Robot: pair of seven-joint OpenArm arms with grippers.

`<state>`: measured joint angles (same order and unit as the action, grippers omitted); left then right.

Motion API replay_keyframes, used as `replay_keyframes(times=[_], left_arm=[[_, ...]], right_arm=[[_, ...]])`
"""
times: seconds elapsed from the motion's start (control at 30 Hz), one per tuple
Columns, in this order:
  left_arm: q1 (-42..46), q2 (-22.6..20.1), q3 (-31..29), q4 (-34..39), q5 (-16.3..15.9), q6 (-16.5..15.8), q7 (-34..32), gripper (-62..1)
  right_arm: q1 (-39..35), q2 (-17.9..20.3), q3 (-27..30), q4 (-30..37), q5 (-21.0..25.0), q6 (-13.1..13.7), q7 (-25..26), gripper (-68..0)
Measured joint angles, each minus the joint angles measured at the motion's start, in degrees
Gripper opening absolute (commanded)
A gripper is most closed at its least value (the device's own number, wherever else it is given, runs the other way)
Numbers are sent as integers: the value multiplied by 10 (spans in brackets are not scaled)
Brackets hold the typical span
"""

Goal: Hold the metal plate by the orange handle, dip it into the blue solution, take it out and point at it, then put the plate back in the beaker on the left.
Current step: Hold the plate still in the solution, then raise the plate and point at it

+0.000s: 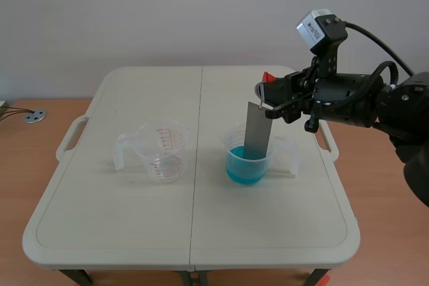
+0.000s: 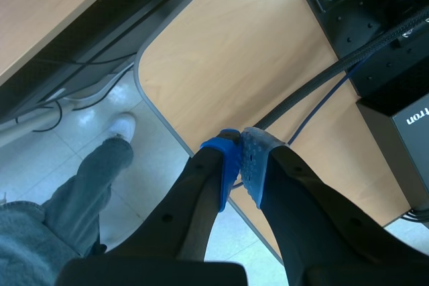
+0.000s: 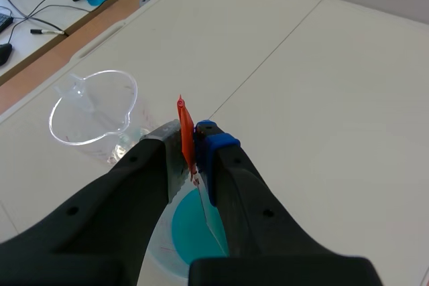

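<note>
Our right gripper pinches the orange handle. The metal plate stands in the blue-solution beaker, right of centre. Our left gripper is pressed together. Lifting aslant, we could catch the rim and tip the beaker.

Plate stands in right beaker (probably dipped), left beaker apart.

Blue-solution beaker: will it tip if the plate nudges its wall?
Probably light: clear plastic beaker, only partly filled with blue solution. Likely slides before tipping, since it looks squat. The metal plate standing in it could lever the rim, though.
</note>
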<state>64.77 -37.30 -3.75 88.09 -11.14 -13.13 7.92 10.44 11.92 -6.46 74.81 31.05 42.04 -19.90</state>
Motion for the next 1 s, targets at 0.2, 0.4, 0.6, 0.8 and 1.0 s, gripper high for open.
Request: replay_keyframes(times=[0.2, 0.4, 0.6, 0.8, 1.0], left_arm=[[0, 0, 0, 0, 0, 0, 0, -588], [0, 0, 0, 0, 0, 0, 0, -588], [-12, 0, 0, 0, 6, 0, 2, -588], [-56, -10, 0, 14, 6, 1, 27, -588], [-80, -19, -29, 94, 6, 27, 42, -588]], right_arm=[[0, 0, 0, 32, 27, 0, -38, -660], [0, 0, 0, 61, 47, 0, -63, -660], [0, 0, 0, 90, 61, 0, -82, -660], [0, 0, 0, 125, 61, 0, -103, -660], [0, 0, 16, 164, 92, 0, -120, -660]])
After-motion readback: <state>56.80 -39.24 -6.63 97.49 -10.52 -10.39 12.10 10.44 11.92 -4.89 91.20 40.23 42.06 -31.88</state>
